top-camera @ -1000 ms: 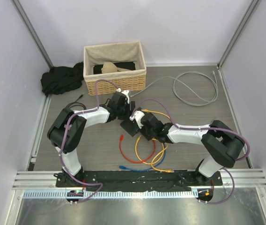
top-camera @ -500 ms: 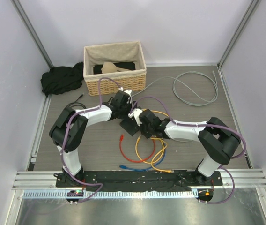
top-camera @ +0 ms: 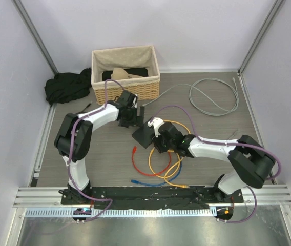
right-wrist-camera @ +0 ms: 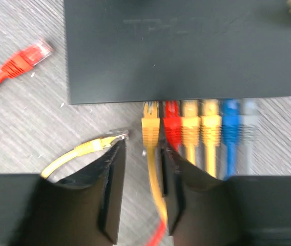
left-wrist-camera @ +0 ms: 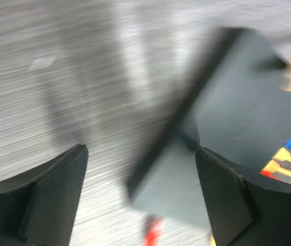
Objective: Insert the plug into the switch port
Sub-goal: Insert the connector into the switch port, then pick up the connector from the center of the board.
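The dark-grey switch lies flat mid-table. In the right wrist view the switch has a row of plugs along its near edge: a yellow plug leftmost, then red, two yellow, blue and grey. My right gripper is narrowly open just behind that row. The leftmost yellow plug's cable runs between its fingers. My left gripper is open and empty above a corner of the switch. That view is blurred.
A loose yellow plug lies by my right gripper's left finger. A loose red plug lies left of the switch. Cable loops lie in front. A wicker basket, black cloth and grey cable lie at the back.
My left gripper has drawn away from the switch, back and to the left toward the basket. My right arm has shifted slightly to the right, its gripper still at the port edge.
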`<state>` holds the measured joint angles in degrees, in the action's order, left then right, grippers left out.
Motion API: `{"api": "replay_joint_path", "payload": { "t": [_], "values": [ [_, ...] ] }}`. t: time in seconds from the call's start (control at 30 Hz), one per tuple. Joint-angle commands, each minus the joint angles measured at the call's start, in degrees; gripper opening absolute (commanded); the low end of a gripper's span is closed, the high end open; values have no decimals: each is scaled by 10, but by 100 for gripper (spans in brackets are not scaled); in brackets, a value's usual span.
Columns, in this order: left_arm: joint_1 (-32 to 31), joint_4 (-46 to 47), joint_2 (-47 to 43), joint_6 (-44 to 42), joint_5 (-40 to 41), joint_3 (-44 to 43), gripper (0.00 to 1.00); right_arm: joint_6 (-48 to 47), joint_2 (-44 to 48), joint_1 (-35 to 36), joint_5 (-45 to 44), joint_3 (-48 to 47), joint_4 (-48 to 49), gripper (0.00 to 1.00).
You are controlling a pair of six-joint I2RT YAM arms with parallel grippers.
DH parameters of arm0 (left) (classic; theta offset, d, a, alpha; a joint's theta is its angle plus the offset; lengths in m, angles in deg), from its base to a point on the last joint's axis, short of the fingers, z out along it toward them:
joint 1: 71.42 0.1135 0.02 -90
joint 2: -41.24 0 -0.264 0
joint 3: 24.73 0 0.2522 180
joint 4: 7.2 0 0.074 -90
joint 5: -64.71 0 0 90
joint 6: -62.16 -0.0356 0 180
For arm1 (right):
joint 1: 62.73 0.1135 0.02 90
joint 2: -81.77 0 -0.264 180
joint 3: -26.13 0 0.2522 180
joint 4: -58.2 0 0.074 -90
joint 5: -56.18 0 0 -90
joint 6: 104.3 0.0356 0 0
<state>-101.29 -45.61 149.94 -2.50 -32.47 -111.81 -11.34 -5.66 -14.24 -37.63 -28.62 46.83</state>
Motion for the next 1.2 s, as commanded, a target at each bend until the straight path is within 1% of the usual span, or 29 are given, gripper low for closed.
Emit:
{"api": "replay_joint_path", "payload": {
  "t": [0.0, 0.03, 0.07, 0.13, 0.17, 0.27, 0.3, 0.37, 0.4, 0.53, 0.7, 0.73, 0.8, 0.9, 0.93, 1.0, 1.03, 1.07, 1.1, 1.13, 1.17],
  "values": [
    [52, -76, -69, -22, 51, -21, 92, 20, 74, -3, -8, 11, 8, 47],
    [62, -75, -81, -21, 53, -15, 92, 25, 94, -3, -8, 16, 7, 50],
    [72, -78, -102, -19, 59, -11, 93, 27, 101, -3, -8, 17, 2, 56],
    [102, -79, -122, -16, 66, 0, 93, 28, 116, -3, -11, 18, -12, 62],
    [111, -76, -139, -14, 91, 6, 93, 31, 130, -3, -12, 19, -14, 67],
    [157, -62, -157, 1, 126, 34, 91, 37, 152, -3, -14, 21, -15, 75],
    [187, -59, -155, 14, 139, 37, 90, 38, 155, -3, -14, 21, -16, 76],
    [217, -49, -146, 25, 139, 41, 87, 39, 159, -3, -17, 21, -16, 80],
    [241, -49, -127, 30, 138, 39, 86, 38, 161, -3, -19, 21, -16, 80],
    [280, -52, -66, 40, 131, 1, 81, 39, 164, -4, -26, 25, -15, 82],
    [296, -74, 7, 30, 132, -52, 75, 41, 163, -5, -32, 30, -14, 82],
    [296, -76, 27, 28, 131, -58, 73, 41, 165, -4, -33, 32, -13, 83],
    [296, -81, 41, 24, 131, -62, 69, 42, 163, -4, -31, 34, -13, 83],
    [296, -96, 56, 25, 115, -60, 57, 42, 163, -4, -29, 35, -13, 83],
    [296, -101, 53, 26, 103, -55, 51, 42, 165, -4, -27, 36, -13, 83],
    [296, -105, 40, 40, 43, -21, 42, 42, 168, -4, -30, 36, -12, 82],
    [292, -99, 25, 47, 25, -3, 35, 42, 169, -4, -32, 36, -12, 82],
    [286, -95, -6, 60, 5, 39, 30, 42, 171, -5, -32, 37, -12, 83],
    [281, -94, -26, 66, -1, 61, 26, 42, 172, -4, -32, 37, -12, 83],
    [274, -94, -44, 72, -8, 82, 18, 42, 175, -4, -30, 38, -12, 82],
    [258, -94, -82, 76, -13, 121, 15, 41, 177, -4, -30, 39, -11, 82]
  ]
}}
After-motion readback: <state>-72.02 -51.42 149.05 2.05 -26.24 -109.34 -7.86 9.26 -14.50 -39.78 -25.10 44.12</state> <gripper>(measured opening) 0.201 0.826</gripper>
